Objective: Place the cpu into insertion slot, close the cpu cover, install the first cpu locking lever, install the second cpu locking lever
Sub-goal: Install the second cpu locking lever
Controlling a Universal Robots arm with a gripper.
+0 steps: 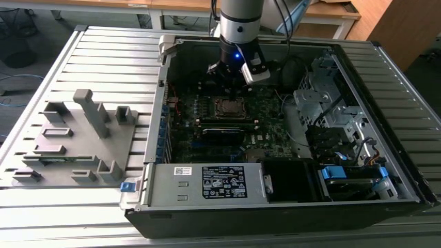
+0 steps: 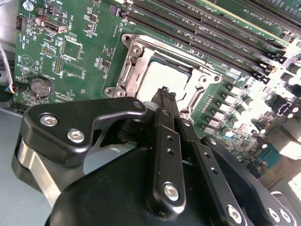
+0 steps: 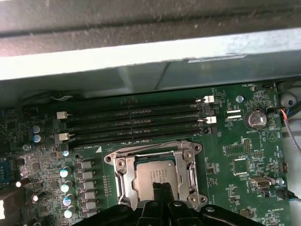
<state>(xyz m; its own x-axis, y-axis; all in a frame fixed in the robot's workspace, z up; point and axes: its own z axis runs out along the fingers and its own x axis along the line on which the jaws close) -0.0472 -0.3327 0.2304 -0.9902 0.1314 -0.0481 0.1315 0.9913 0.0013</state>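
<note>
One gripper (image 2: 165, 94), fingers pinched together and empty, hovers over the seated cpu (image 3: 155, 175).
Pressing down could scratch it; the cpu cover (image 3: 155, 155) looks unlatched.

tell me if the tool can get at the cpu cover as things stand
Probably yes: the tool hangs right over the cpu, with the cpu cover framing it, and nothing stands between them in both wrist views.
</note>
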